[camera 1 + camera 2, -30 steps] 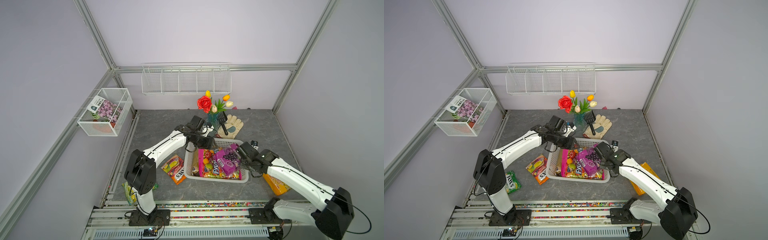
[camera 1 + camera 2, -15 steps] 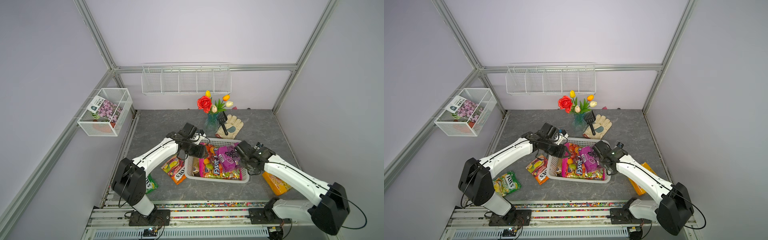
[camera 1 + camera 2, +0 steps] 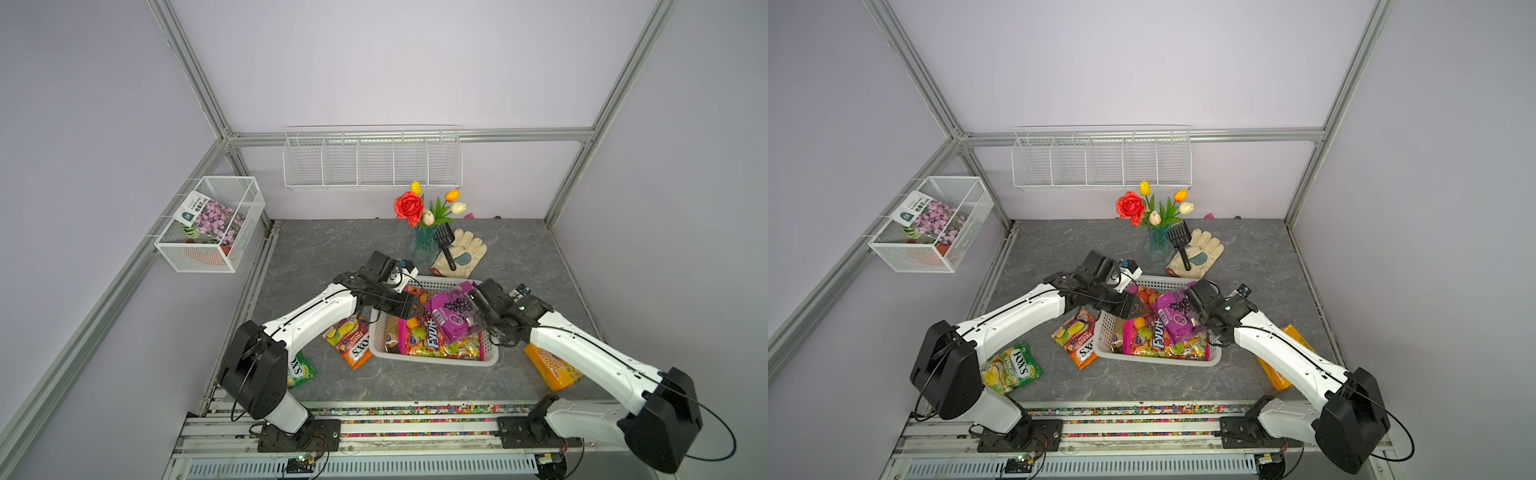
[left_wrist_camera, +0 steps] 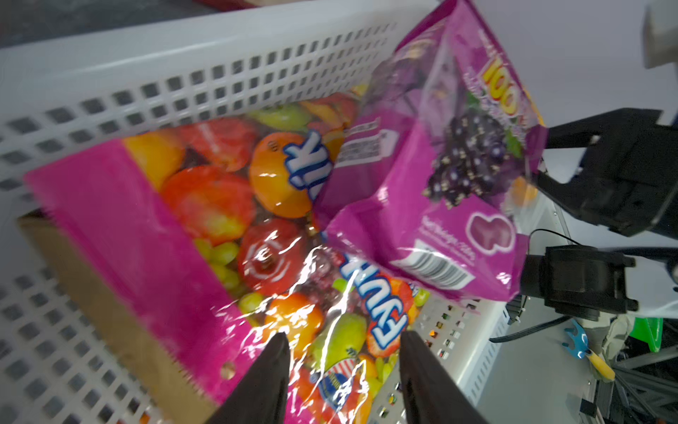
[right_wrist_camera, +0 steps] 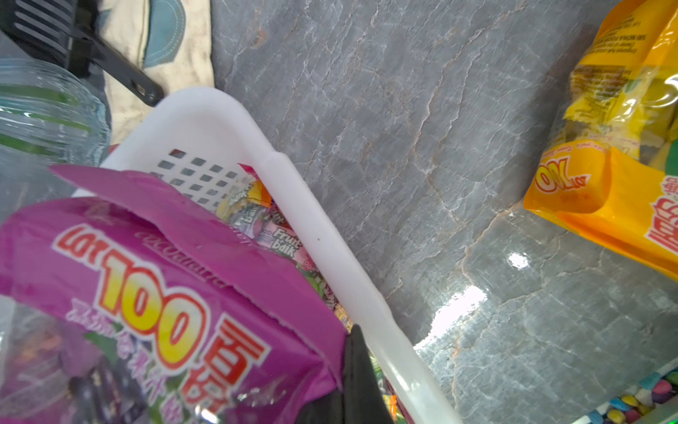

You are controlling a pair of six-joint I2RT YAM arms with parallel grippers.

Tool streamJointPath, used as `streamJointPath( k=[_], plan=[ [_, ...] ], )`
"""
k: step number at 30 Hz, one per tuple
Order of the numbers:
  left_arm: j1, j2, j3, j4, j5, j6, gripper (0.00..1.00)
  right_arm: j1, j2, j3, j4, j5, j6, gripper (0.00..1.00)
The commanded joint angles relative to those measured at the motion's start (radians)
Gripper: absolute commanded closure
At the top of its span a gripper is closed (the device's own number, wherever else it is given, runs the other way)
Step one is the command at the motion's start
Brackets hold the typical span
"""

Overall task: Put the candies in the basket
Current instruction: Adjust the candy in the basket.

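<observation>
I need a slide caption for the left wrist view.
Open left tool over pink-edged fruit candy bag in white perforated plastic basket.

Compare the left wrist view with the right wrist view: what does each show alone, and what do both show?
Only the left wrist view: the left tool, open above the basket, and the basket's perforated left wall. Only the right wrist view: the mango bag on the grey table, the glove, the black scoop and the glass vase. Both: the purple grape bag, pinched at its edge by the right tool, and the basket's white rim.
</observation>
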State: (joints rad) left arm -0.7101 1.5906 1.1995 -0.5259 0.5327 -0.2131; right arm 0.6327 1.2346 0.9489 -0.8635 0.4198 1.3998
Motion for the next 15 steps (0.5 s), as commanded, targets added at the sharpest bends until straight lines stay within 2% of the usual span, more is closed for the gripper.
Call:
streamJointPath(
  k=[1,4,11,15],
  plan=[
    [-0.027,0.071,0.06,0.072,0.055,-0.008,0.55,0.001,-0.022,-0.007,0.032,0.028,0.028,1.0],
    [-0.035,0.112,0.087,0.039,0.071,-0.003,0.65,0.0,-0.036,-0.016,0.032,0.028,0.028,1.0],
    [-0.036,0.129,0.09,0.0,0.063,-0.081,0.64,0.0,-0.033,-0.009,0.037,0.03,0.006,1.0],
    [-0.036,0.146,0.079,0.039,0.068,-0.141,0.66,0.001,-0.023,-0.009,0.049,0.023,-0.004,1.0]
  ],
)
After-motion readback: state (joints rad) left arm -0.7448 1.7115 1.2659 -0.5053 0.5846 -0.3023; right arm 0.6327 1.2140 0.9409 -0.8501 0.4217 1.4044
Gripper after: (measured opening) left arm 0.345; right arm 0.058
